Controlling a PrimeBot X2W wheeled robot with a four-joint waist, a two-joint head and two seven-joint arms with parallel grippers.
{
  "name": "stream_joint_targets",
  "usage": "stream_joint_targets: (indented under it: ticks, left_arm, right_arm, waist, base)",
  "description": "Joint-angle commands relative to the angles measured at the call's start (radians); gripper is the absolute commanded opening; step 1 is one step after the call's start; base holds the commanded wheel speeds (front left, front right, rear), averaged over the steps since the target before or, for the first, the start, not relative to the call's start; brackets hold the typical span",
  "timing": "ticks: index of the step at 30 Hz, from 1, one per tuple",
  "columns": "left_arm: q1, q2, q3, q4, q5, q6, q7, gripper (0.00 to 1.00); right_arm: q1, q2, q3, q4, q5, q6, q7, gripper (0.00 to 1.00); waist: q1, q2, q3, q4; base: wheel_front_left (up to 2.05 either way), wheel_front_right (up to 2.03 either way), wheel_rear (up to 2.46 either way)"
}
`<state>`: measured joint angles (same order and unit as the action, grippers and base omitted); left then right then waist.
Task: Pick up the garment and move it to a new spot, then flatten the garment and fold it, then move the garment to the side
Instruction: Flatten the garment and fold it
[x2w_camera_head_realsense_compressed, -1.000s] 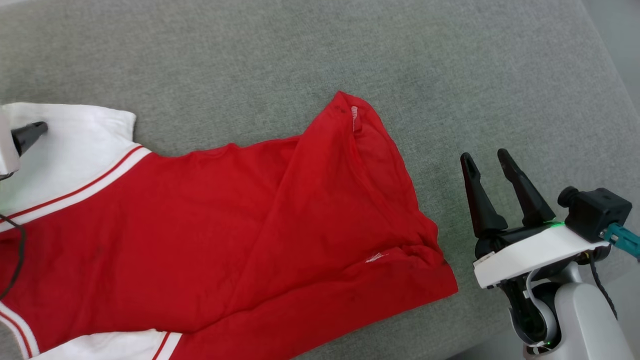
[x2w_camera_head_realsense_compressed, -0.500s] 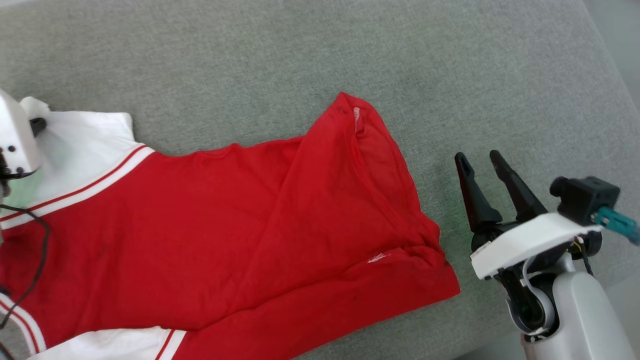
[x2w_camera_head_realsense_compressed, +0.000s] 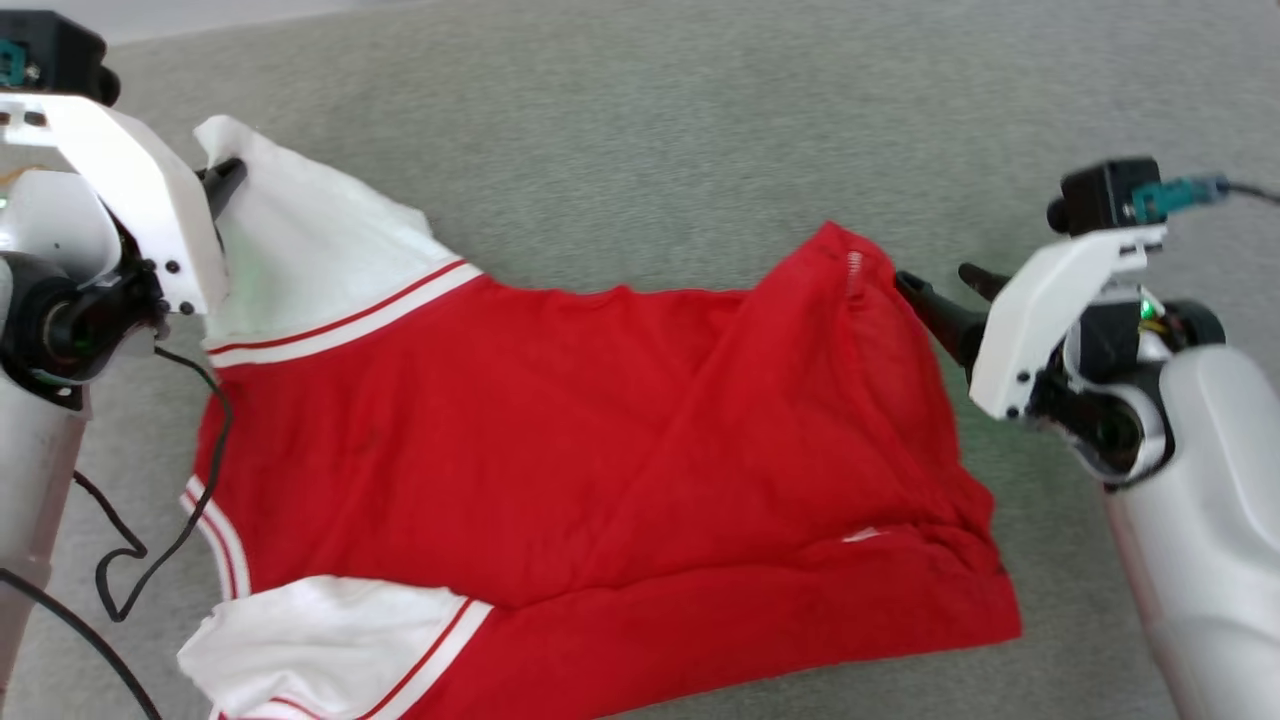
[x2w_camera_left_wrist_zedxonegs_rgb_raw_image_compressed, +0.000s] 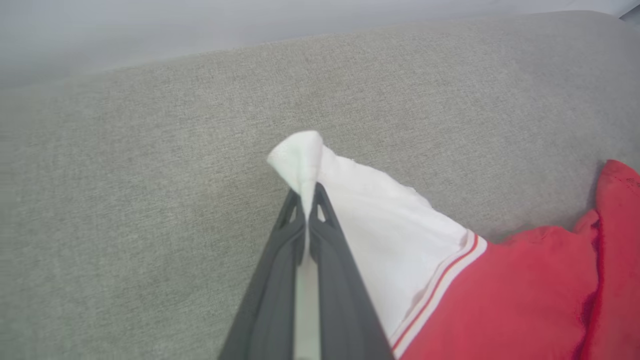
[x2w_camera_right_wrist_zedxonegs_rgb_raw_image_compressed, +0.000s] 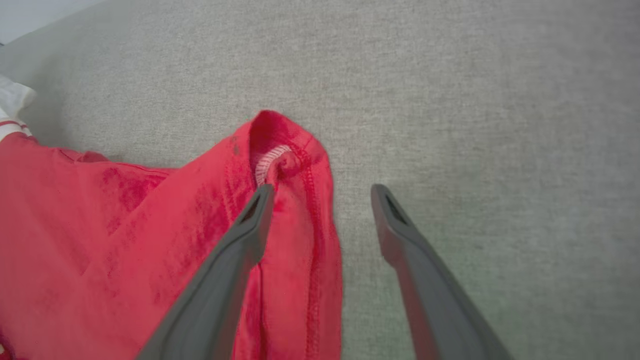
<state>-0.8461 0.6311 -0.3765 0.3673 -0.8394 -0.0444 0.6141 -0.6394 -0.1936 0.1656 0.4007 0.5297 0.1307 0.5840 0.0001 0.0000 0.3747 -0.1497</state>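
Note:
The garment, bright red with white panels and red-striped trim, lies spread on the grey cushioned surface. My left gripper is at the upper left, shut on a white corner that it holds raised off the surface. In the left wrist view the gripper pinches that white corner of the garment. My right gripper stands open at the garment's far right red corner. In the right wrist view the gripper straddles the hem of the garment: one finger over red fabric, the other over bare surface.
A black cable loops down from my left arm beside the garment's left edge. Grey surface stretches beyond the garment toward the back and right. A pale wall or edge runs behind the surface.
The head camera has shifted. My left gripper went from open to shut on the white corner and lifted it. My right gripper has come up to the red corner, still open.

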Motion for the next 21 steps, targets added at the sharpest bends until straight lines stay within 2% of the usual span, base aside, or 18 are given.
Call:
stream_joint_targets:
  ticks: [1, 9, 15, 16, 17, 18, 21]
  left_arm:
    - [-0.011, -0.002, -0.001, -0.006, 0.003, -0.004, -0.004, 0.0]
    - [-0.02, -0.025, -0.022, -0.069, 0.001, -0.017, -0.009, 0.0]
    - [-0.017, -0.03, -0.03, -0.074, -0.008, -0.026, -0.013, 0.0]
    - [-0.015, -0.029, -0.03, -0.073, -0.009, -0.028, -0.015, 0.0]
    - [-0.013, -0.029, -0.031, -0.071, -0.009, -0.03, -0.018, 0.0]
    - [-0.01, -0.027, -0.031, -0.068, -0.009, -0.032, -0.02, 0.0]
    - [0.0, -0.022, -0.026, -0.064, -0.008, -0.035, -0.037, 0.0]
  right_arm:
    - [-0.022, -0.004, 0.003, 0.012, 0.004, 0.0, 0.006, 1.0]
    - [-0.187, 0.003, 0.018, 0.202, -0.015, 0.0, 0.092, 1.0]
    - [-0.191, 0.033, 0.035, 0.4, -0.05, -0.001, 0.223, 1.0]
    - [-0.188, 0.038, 0.033, 0.425, -0.051, -0.001, 0.243, 0.75]
    - [-0.19, 0.042, 0.031, 0.44, -0.055, -0.001, 0.254, 0.34]
    - [-0.196, 0.043, 0.032, 0.449, -0.06, -0.001, 0.262, 0.0]
    - [-0.226, 0.047, 0.03, 0.442, -0.055, 0.0, 0.254, 0.0]
  waist:
    - [-0.0001, 0.0, 0.014, 0.032]
    - [-0.0001, 0.0, 0.067, 0.102]
    - [-0.0001, 0.0, 0.081, 0.116]
    - [-0.0001, 0.0, 0.081, 0.116]
    - [-0.0001, 0.0, 0.08, 0.116]
    - [-0.0001, 0.0, 0.079, 0.116]
    - [-0.0001, 0.0, 0.063, 0.114]
  base:
    - [0.0, 0.0, 0.0]
    - [0.0, 0.0, 0.0]
    - [0.0, 0.0, 0.0]
    - [0.0, 0.0, 0.0]
    - [0.0, 0.0, 0.0]
    - [0.0, 0.0, 0.0]
    - [0.0, 0.0, 0.0]
